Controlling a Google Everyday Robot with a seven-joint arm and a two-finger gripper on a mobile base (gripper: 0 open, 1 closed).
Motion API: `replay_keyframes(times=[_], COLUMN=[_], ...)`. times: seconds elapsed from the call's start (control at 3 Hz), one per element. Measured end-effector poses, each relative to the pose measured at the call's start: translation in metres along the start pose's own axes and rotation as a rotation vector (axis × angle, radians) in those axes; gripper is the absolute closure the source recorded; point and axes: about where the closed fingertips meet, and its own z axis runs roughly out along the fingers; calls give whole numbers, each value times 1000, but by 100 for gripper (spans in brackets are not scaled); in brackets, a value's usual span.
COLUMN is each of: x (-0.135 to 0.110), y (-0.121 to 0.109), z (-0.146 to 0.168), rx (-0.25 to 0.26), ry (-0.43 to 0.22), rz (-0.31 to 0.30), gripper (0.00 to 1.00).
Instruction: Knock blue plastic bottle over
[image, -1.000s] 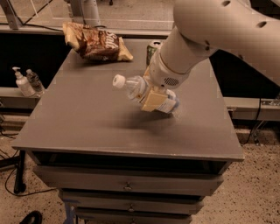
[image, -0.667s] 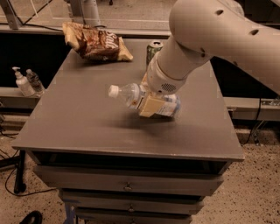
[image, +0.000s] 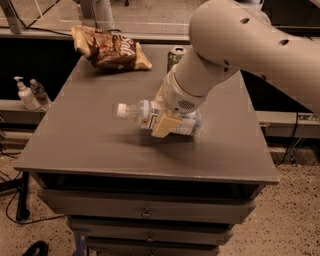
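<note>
The flat grey drawer-cabinet tabletop (image: 85, 140) carries 3 things. A clear bluish plastic bottle (image: 142, 110) lies on its side mid-table. Behind the bottle stands a green drink can (image: 176, 54), and a crumpled brown snack bag (image: 107, 47) lies farther back-left. The gripper (image: 166, 125) rests against the bottle.

The blue plastic bottle (image: 141, 111) is clear and faintly bluish with a white cap (image: 121, 110) and white label (image: 148, 119), a cream gripper (image: 162, 125) against it on the grey counter (image: 75, 135), and behind it a green can (image: 175, 55) and a brown, white-printed snack bag (image: 111, 50).

Chip bag (image: 107, 47): "Salt" (faint); jaws at bottle (image: 136, 110).
</note>
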Motion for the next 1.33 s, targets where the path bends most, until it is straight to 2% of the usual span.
replay_keyframes(times=[0.33,0.67,1.0,1.33], x=[-3,-2,3,19], y=[2,4,3,-11], z=[1,1,-2,-20], rx=[-10,-9,-8,19], ry=[-6,-16,-48,-133], rz=[1,9,43,133], gripper=[0,0,0,0])
